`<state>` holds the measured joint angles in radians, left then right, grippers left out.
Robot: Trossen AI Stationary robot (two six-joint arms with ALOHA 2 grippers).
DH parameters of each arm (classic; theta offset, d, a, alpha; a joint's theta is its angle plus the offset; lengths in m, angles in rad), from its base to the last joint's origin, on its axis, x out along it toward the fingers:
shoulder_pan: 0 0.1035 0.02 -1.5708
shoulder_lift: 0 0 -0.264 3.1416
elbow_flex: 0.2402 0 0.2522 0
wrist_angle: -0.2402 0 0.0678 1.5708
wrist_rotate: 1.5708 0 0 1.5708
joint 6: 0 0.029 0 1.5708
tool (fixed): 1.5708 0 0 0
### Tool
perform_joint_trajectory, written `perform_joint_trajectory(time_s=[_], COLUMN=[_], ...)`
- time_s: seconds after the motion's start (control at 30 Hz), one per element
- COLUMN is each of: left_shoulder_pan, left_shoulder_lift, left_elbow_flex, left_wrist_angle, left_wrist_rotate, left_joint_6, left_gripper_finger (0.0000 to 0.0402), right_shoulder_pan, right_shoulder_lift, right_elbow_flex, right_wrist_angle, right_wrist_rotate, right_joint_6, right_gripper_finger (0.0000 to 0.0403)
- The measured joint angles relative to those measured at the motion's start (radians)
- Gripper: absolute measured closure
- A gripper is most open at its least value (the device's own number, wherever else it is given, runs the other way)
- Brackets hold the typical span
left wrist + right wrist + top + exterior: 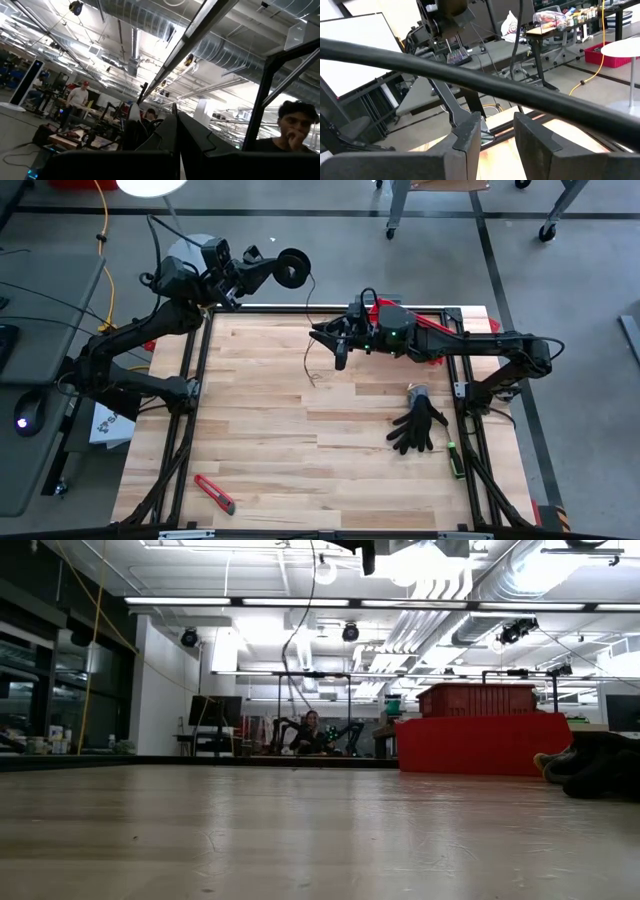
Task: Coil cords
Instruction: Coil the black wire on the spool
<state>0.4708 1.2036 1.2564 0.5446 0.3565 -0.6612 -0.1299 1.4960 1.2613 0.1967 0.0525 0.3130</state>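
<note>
My left gripper [270, 268] is raised beyond the table's far left corner, shut on a small round black spool [293, 268]. A thin dark cord [308, 305] drops from the spool toward the table. In the low view the cord [294, 660] hangs in a slack loop. Its tail [312, 372] hangs above the wood near the far middle. My right gripper [333, 345] hovers above the table right beside that hanging cord. In its wrist view the right gripper [496, 137] has its fingers standing apart, so it is open. My left gripper holds the black spool at its fingertips, on the spool's left side [280, 268], reaching level from the table's left. The spool is lifted clear, past the far edge. Which part of it lies between the fingers is hidden by them. My right gripper: I cannot tell whether its fingers touch the cord.
A black glove [418, 428] lies at the right, with a small grey object [417, 393] above it and a green tool [455, 458] by the right edge. A red box cutter [214, 493] lies near left. A red bin [480, 730] stands at the far right under my right arm.
</note>
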Motion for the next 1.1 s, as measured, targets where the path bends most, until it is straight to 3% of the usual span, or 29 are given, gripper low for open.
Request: perform_joint_trajectory(time_s=[1.1], left_shoulder_pan=[-0.023], left_shoulder_lift=[0.001], left_elbow_flex=[0.000], left_wrist_angle=[0.006], left_wrist_rotate=[0.008], left_joint_6=[-0.008], left_gripper_finger=[0.0398], right_shoulder_pan=[0.009], right_shoulder_lift=[0.000], right_elbow_flex=[0.000], right_wrist_angle=[-0.008], right_wrist_rotate=[0.038], right_joint_6=[-0.059], right_gripper_finger=[0.0295])
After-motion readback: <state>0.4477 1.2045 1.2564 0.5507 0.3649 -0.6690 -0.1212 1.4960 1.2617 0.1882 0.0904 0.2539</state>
